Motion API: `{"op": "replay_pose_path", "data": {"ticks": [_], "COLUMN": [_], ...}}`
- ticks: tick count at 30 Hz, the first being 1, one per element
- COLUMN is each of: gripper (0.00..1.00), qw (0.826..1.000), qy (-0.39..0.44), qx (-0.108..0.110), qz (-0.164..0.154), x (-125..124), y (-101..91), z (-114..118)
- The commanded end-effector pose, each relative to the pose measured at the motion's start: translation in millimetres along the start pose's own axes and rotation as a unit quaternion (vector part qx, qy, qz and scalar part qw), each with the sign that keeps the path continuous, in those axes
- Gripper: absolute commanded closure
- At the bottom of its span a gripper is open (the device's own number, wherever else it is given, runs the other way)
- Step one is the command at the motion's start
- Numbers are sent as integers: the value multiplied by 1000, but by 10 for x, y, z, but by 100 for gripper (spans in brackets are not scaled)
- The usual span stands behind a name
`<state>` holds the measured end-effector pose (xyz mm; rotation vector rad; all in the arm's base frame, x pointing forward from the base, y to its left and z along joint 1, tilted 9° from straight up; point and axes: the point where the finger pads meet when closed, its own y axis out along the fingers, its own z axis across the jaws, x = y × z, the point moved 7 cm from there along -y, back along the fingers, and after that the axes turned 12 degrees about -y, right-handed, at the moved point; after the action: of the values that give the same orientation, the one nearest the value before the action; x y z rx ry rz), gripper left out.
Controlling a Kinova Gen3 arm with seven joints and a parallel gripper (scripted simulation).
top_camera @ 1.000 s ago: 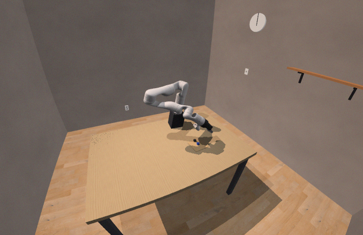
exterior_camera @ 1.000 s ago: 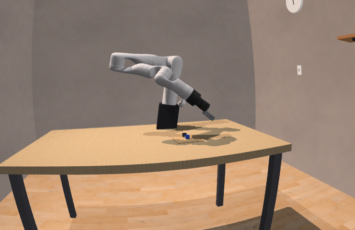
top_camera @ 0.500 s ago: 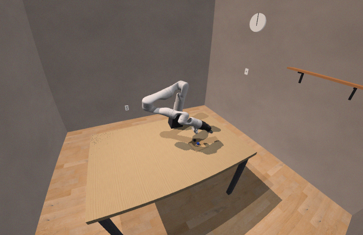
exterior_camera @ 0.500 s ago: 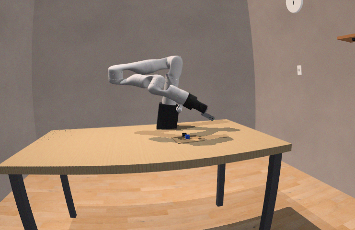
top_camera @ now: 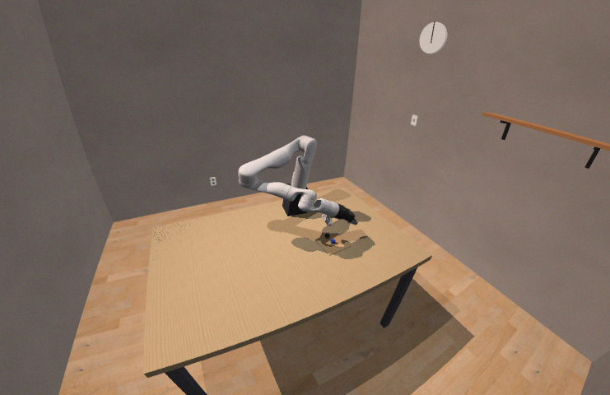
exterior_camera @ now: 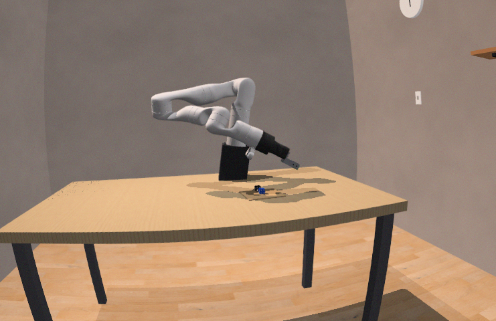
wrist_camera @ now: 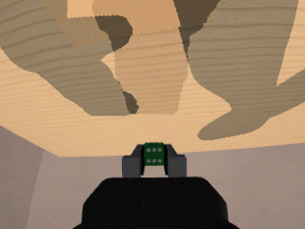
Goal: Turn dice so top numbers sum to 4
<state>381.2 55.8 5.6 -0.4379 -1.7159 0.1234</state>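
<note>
My gripper (wrist_camera: 153, 154) (top_camera: 355, 221) (exterior_camera: 294, 164) is shut on a green die (wrist_camera: 154, 153), whose face toward the wrist camera shows six pips. The gripper is tilted and hangs above the table, a little beyond the mat's far right side. The small tan mat (top_camera: 337, 250) (exterior_camera: 249, 195) (wrist_camera: 82, 0) lies flat on the table in the arm's shadow. A blue die (top_camera: 332, 240) (exterior_camera: 261, 190) and a black die (top_camera: 326, 236) (exterior_camera: 257, 187) sit on the mat close together. Their top numbers are too small to read.
The arm's black base (top_camera: 293, 206) (exterior_camera: 233, 162) stands on the table (top_camera: 221, 279) (exterior_camera: 160, 211) behind the mat. The table's right edge is close behind the gripper. The arm's shadows cover the mat area.
</note>
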Motion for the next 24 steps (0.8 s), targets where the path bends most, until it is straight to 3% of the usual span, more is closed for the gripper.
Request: {"op": "replay_pose_path", "data": {"ticks": [1,24], "gripper": [60,60], "qw": [1000,1000], "qy": [1,1], "qx": [0,0], "qz": [-1,-1], "x": [-28,-592], "y": [18,322], "z": [4,122]}}
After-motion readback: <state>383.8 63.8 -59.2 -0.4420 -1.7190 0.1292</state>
